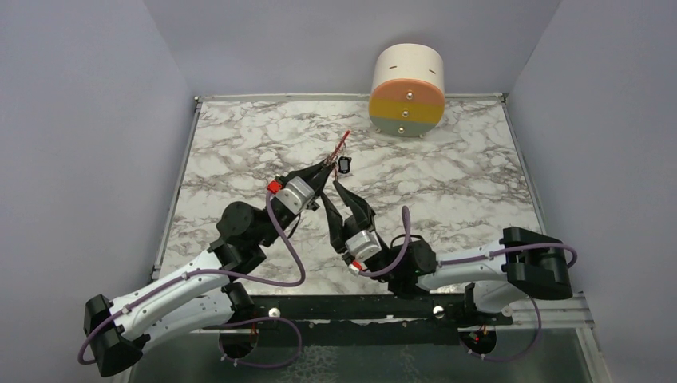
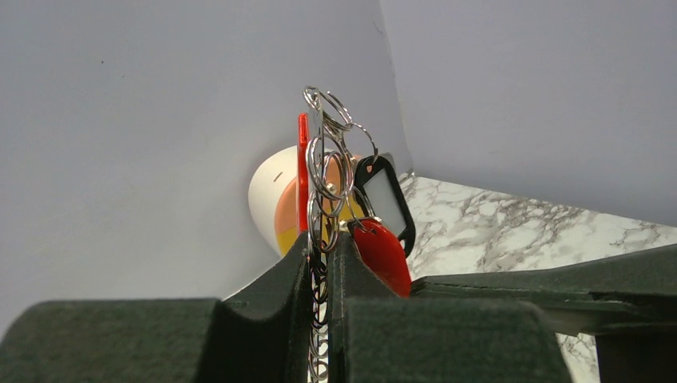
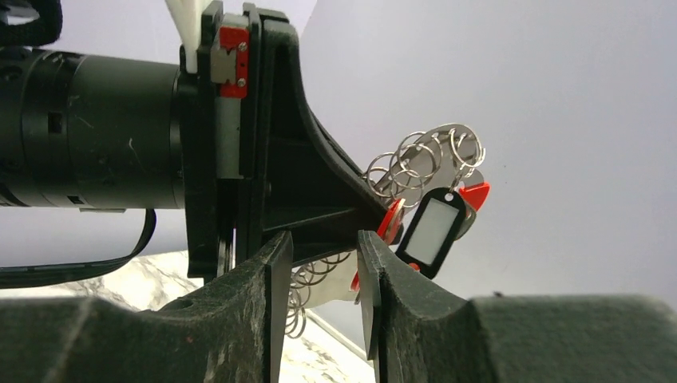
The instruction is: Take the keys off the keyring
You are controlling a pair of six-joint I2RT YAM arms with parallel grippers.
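The marble table point(image 1: 231, 152) fills the middle of the top view, with a cream drum point(image 1: 408, 68) banded orange, yellow and green at its upper edge. The left arm point(image 1: 184, 287) and right arm point(image 1: 479, 271) both reach toward the centre of the frame.

The left gripper point(image 2: 320, 244) has its fingers pressed together on the keyring point(image 2: 326, 163), a chain of silver rings held up off the table. The keyring's red clip point(image 2: 302, 167) is seen edge-on at the left of the chain.

The right gripper point(image 3: 322, 249) sits just below it in the top view, fingers apart with a clear gap. I can't tell whether they touch the chain (loops dangle behind the gap).

At the right of the rings hang the black key point(image 2: 386, 199) tag, with its pale window, and below it the red-headed key point(image 2: 384, 257), partly hidden behind a finger. How each joins the rings is too tangled to make out.
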